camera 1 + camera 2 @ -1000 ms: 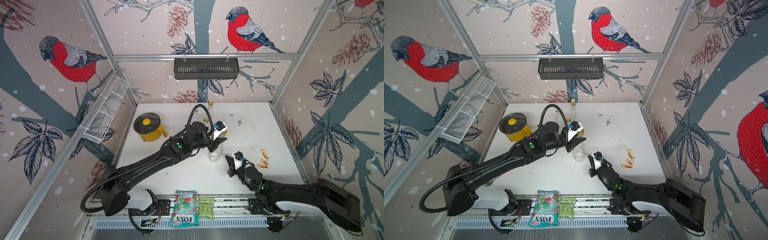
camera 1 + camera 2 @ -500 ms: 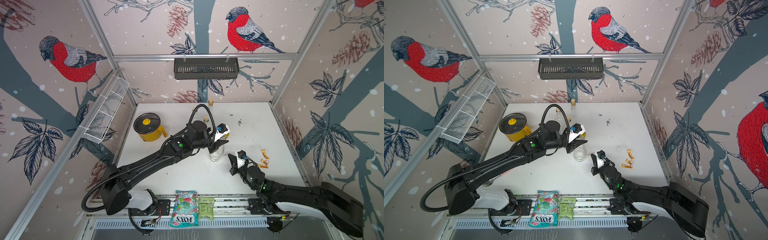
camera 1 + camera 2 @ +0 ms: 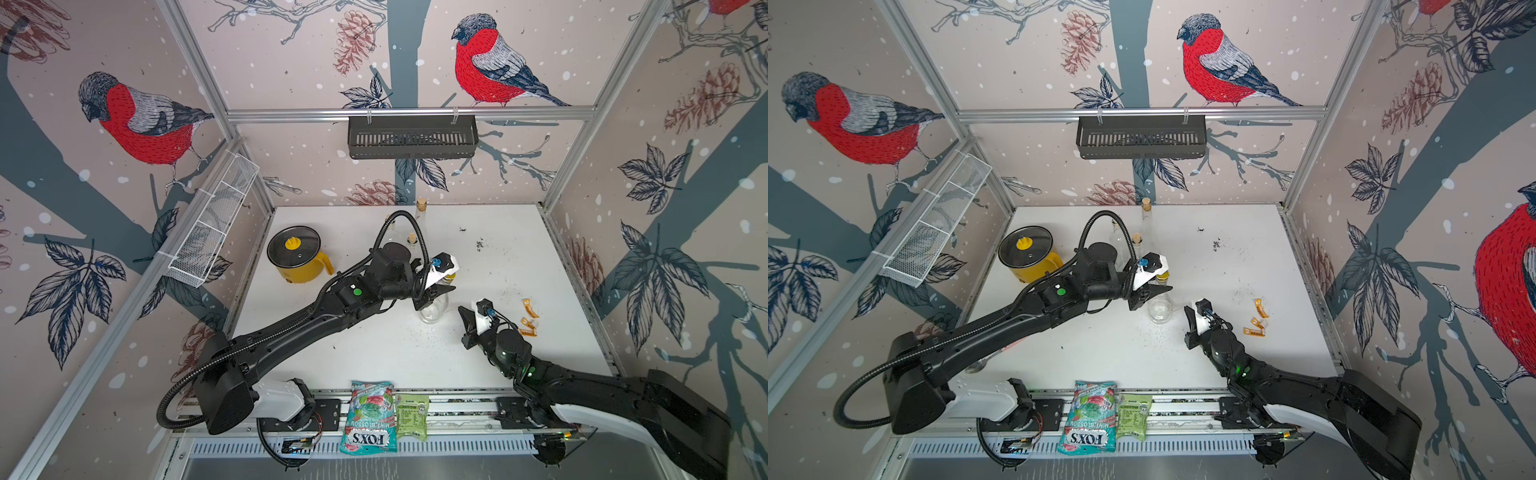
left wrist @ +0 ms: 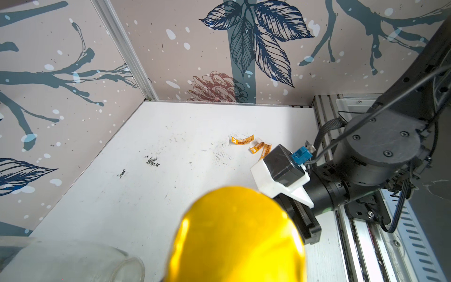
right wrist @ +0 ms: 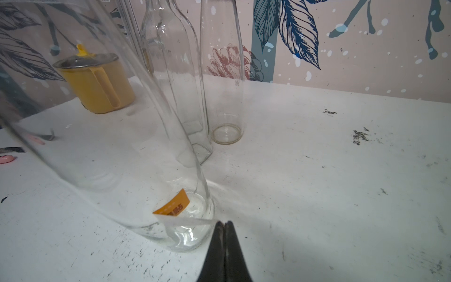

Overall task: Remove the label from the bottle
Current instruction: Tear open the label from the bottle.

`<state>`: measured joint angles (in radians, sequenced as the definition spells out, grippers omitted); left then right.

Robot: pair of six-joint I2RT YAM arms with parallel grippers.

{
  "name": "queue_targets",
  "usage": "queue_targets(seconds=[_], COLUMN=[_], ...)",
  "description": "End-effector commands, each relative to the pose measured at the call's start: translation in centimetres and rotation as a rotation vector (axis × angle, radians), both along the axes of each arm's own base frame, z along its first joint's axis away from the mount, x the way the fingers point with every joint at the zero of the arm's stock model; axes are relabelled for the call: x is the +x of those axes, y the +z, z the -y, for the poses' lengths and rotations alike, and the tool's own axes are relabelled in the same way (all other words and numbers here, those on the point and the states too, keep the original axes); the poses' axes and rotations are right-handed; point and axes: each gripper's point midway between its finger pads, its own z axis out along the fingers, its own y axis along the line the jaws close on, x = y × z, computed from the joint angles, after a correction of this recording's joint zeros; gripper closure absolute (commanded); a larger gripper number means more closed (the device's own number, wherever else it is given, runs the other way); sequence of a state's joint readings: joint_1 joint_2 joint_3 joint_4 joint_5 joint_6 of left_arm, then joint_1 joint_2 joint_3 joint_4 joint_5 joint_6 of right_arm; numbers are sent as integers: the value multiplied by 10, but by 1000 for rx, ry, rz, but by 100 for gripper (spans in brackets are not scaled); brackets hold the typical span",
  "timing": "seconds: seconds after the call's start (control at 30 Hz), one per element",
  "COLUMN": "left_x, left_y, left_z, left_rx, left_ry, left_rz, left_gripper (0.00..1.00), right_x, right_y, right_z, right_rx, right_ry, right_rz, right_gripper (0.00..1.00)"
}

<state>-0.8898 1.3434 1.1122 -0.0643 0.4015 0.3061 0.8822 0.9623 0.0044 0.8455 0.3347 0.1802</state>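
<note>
At the middle of the counter (image 3: 374, 345), my left gripper (image 3: 436, 296) clamps the bottle (image 3: 432, 312) by its neck, tilted, to brace it. My right gripper (image 5: 224, 223), closed, seems to pinch the peeled end of the label (image 5: 174, 207) low on the glass for pulling.

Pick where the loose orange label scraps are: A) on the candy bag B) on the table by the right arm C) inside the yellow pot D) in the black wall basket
B: the orange scraps lie on the bare white table, near the right gripper but not touching it.
</note>
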Motion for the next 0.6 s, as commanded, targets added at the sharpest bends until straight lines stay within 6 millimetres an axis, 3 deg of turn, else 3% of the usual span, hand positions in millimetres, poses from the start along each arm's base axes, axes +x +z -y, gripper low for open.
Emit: queue_targets(seconds=[0.0,0.3,0.57], left_x=[-18,-18,-16], left_y=[-32,-42,-38], left_z=[-11,-11,-13], left_rx=[104,141,135], left_ry=[-49,-61,-57], left_rz=[-114,-137,-132], left_gripper=[100,100,100], right_x=[2,7,10], right_y=[3,6,7], right_z=[1,5,10], right_rx=[-1,8,21], right_ry=[-7,-34,-59], right_rz=[11,14,14], right_gripper=[100,100,100])
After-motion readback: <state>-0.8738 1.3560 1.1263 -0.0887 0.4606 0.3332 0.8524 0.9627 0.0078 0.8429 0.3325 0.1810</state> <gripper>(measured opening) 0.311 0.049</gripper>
